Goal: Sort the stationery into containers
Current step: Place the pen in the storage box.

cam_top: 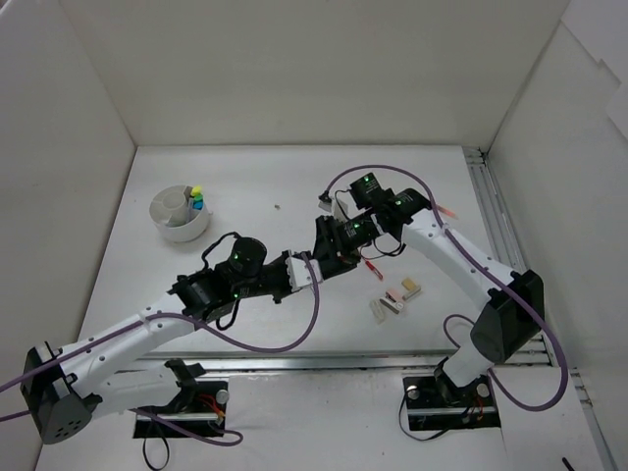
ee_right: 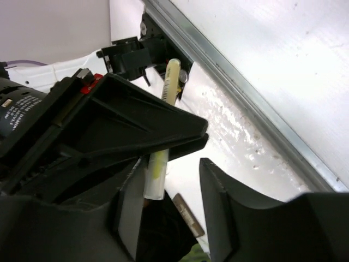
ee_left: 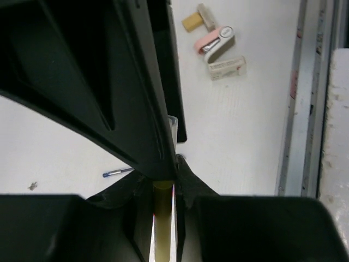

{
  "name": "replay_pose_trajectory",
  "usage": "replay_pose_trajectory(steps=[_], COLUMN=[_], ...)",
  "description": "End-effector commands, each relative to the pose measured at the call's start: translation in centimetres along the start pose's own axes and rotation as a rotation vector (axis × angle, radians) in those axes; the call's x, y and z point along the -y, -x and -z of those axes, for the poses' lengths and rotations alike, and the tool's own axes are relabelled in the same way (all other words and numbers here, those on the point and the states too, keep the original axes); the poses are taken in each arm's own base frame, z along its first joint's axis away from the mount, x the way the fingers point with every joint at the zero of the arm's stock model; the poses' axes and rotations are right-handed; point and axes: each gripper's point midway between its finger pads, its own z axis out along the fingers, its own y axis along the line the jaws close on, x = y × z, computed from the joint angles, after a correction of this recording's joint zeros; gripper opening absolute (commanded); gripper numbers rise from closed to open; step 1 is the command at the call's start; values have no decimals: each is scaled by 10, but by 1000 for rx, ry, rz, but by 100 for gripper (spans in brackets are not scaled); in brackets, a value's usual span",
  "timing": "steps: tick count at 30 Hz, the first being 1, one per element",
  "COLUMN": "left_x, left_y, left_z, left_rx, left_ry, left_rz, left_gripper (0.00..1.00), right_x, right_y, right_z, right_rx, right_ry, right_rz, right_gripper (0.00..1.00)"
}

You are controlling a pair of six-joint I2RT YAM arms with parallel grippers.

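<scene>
Closest to the left wrist camera, the left end effector (ee_left: 162, 190) has its two black fingers pressed shut on a beige stick (ee_left: 162, 218). The stick's long axis seems to run across those fingers, though the clamp hides most of it. Straight ahead the right end effector (ee_right: 177, 180) meets it over the middle of the surface. Its jaws stand partly apart around the same stick: there is a clear gap on one side, and on the other it is hard to tell whether the finger touches. The hold looks to be the left arm's alone.

The white tub (cam_top: 184, 234), with highlighters (cam_top: 196, 196) standing in one compartment, sits well off to the left of the left end effector and a little farther from the arm bases. The left arm is the nearer one to it, so carrying the stick there is probably its job. A cluster of eraser blocks (ee_left: 218, 49) lies ahead and to its right, and a thin blue pen (ee_left: 117, 173) lies just off to its left.
</scene>
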Motion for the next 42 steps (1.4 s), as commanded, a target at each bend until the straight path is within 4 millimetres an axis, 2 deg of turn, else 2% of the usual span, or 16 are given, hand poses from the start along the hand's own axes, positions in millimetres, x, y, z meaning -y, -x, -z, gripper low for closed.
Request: replay_pose_trajectory(steps=[1, 3, 4, 5, 6, 8, 10, 11, 12, 14, 15, 19, 22, 28, 34, 42], left_x=[-33, -49, -59, -76, -82, -102, -130, -143, -161, -178, -189, -216, -238, -278, -315, -331], left_y=[45, 34, 37, 29, 18, 17, 8, -10, -14, -30, -43, -66, -85, -113, -120, -126], left_z=[17, 22, 31, 41, 45, 69, 102, 116, 140, 164, 181, 215, 231, 238, 216, 223], left_rx=[172, 171, 201, 199, 191, 234, 287, 280, 344, 377, 385, 420, 446, 527, 513, 500], left_ry=[165, 245, 297, 376, 412, 523, 689, 807, 923, 1056, 1123, 1275, 1322, 1212, 1081, 1142], left_rz=[-15, 42, 64, 130, 162, 208, 291, 352, 432, 504, 542, 573, 601, 620, 526, 395], left_gripper=[0, 0, 0, 0, 0, 0, 0, 0, 0, 0, 0, 0, 0, 0, 0, 0], right_x=[-15, -5, -2, 7, 12, 27, 39, 49, 55, 63, 64, 73, 79, 88, 93, 98], right_y=[11, 27, 30, 38, 38, 47, 50, 51, 54, 59, 60, 65, 70, 77, 79, 80], right_z=[17, 35, 40, 50, 58, 73, 87, 95, 101, 109, 111, 110, 106, 102, 112, 119], right_rx=[75, 182, 208, 259, 295, 369, 434, 479, 509, 556, 565, 554, 535, 513, 541, 562], right_ry=[1, -66, -88, -130, -154, -226, -285, -348, -380, -428, -435, -429, -411, -389, -412, -441], right_rz=[79, 96, 101, 105, 105, 101, 94, 100, 94, 101, 105, 114, 103, 96, 107, 124], right_gripper=[42, 67, 84, 98, 98, 98, 98, 98, 98, 98, 98, 98, 98, 98, 98, 98])
